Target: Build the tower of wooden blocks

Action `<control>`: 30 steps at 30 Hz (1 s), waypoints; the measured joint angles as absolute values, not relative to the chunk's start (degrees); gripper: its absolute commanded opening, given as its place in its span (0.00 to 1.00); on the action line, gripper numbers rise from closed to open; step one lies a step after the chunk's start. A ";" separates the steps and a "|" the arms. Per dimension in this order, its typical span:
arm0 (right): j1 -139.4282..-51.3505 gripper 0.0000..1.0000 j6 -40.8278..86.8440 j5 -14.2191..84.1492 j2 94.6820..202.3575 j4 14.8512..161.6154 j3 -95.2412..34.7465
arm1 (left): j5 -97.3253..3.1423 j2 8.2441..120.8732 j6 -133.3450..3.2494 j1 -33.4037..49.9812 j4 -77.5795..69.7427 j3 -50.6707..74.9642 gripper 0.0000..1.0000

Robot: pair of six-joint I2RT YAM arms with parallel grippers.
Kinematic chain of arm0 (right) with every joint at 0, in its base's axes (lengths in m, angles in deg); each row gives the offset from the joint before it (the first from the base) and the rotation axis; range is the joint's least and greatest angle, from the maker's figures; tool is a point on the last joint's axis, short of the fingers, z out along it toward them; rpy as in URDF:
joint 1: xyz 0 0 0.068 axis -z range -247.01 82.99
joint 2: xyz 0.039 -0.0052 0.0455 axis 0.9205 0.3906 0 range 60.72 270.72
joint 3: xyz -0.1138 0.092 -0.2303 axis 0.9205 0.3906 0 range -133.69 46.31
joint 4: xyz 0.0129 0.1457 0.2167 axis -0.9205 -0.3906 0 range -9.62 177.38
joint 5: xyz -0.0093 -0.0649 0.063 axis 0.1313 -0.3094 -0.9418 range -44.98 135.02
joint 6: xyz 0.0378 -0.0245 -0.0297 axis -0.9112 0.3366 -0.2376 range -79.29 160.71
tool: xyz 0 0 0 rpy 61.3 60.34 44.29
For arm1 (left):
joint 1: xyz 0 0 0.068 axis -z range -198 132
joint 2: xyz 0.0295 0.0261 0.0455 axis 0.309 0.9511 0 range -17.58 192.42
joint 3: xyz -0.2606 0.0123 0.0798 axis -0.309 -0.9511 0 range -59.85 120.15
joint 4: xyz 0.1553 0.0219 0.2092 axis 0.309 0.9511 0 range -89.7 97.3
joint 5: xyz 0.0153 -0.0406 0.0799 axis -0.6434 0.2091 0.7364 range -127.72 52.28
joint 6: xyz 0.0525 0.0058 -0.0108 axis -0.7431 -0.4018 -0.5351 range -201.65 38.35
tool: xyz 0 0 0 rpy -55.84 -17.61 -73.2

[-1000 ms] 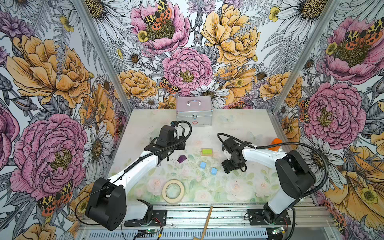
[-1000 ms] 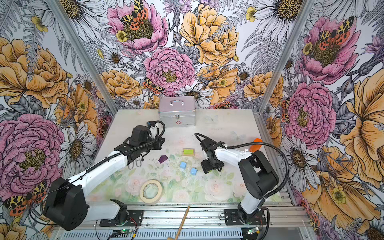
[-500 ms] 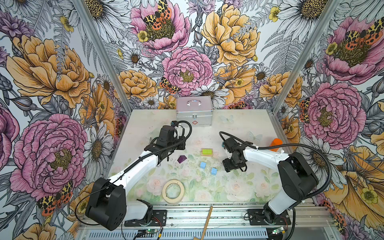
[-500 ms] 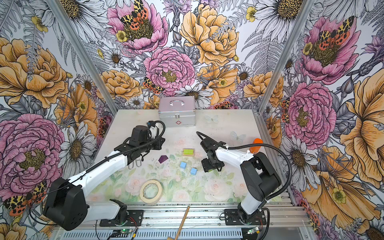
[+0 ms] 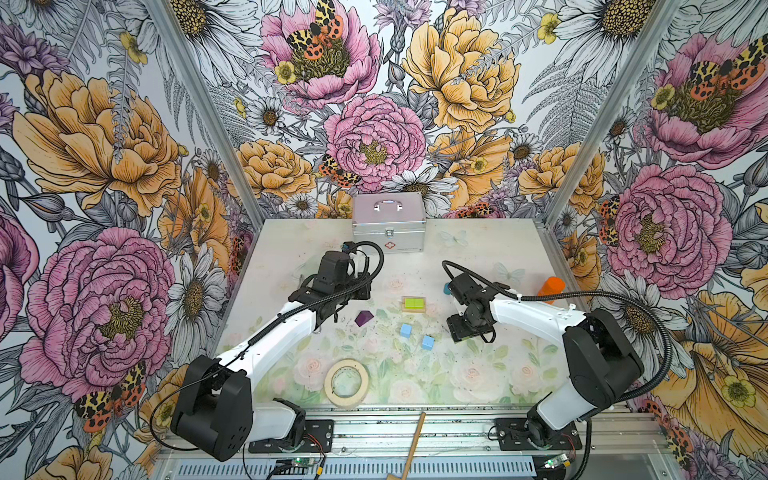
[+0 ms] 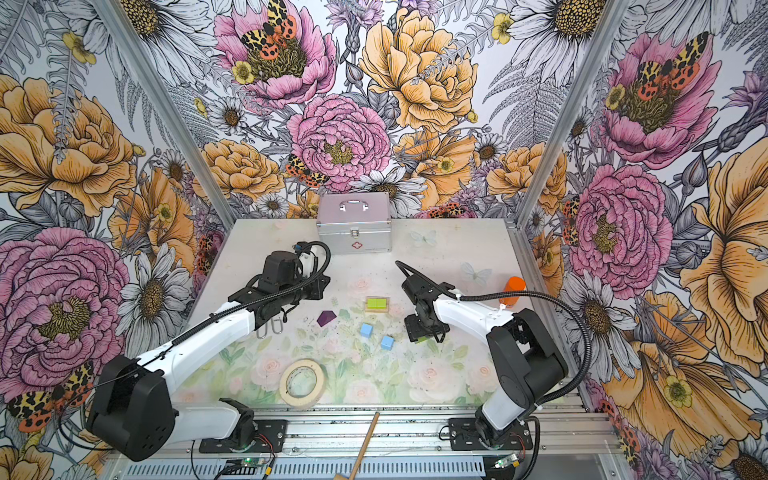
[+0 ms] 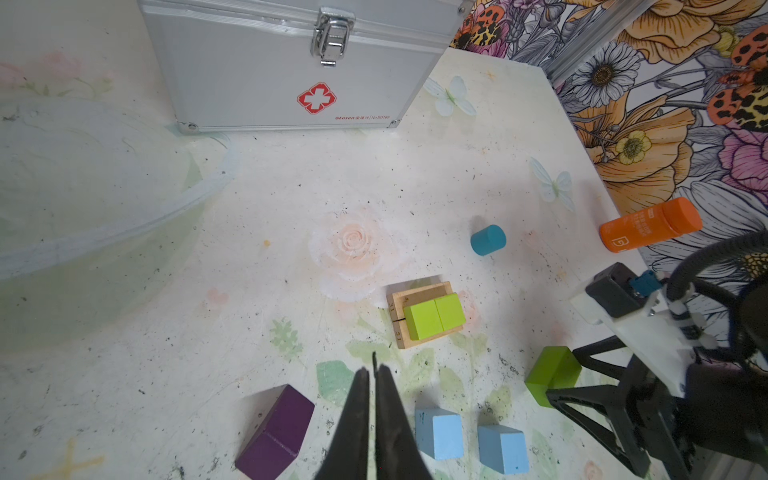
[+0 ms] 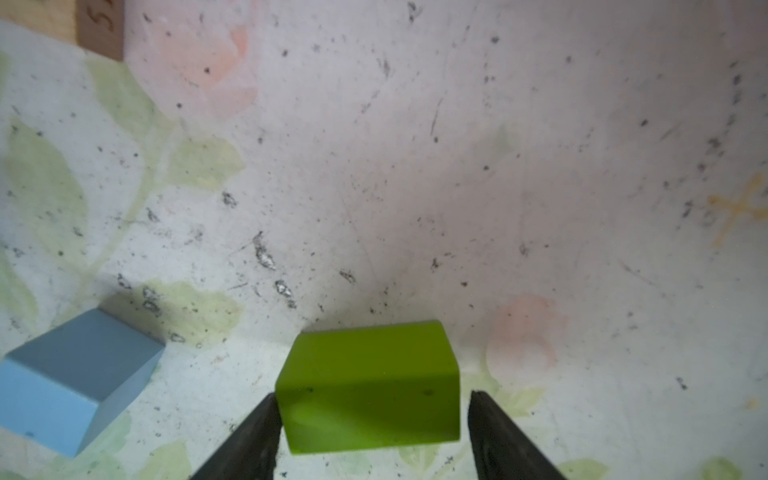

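Observation:
Two lime-green blocks (image 5: 413, 303) lie on two tan bars (image 7: 415, 297) at mid-table. Another lime-green block (image 8: 370, 374) rests on the table between the fingers of my right gripper (image 8: 372, 397). One finger touches it and a small gap shows at the other, so the gripper is open. The purple roof block (image 5: 364, 318), two light-blue cubes (image 5: 406, 330) (image 5: 427, 342) and the teal cylinder (image 7: 488, 240) lie loose. My left gripper (image 7: 372, 370) is shut and empty, held above the table between the purple block (image 7: 276, 432) and a blue cube (image 7: 439, 432).
A metal first-aid case (image 5: 388, 224) stands at the back. An orange container (image 5: 552, 289) stands at the right edge. A beige tape roll (image 5: 346, 382) lies near the front. A clear bowl (image 7: 104, 199) shows in the left wrist view.
My right gripper's jaws have narrowed a little around the lime-green block. The left arm has not moved.

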State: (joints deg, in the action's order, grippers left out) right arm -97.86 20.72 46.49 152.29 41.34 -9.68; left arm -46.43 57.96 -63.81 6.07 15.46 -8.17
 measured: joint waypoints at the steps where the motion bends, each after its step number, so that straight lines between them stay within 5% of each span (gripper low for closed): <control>1: -97.86 0.75 20.59 46.49 152.29 41.34 -9.68 | -46.43 57.96 -63.81 6.07 15.46 -8.17 0.08; 30: -100.11 0.70 18.60 48.48 153.42 41.32 -9.68 | -46.43 57.96 -63.83 6.07 15.46 -8.19 0.08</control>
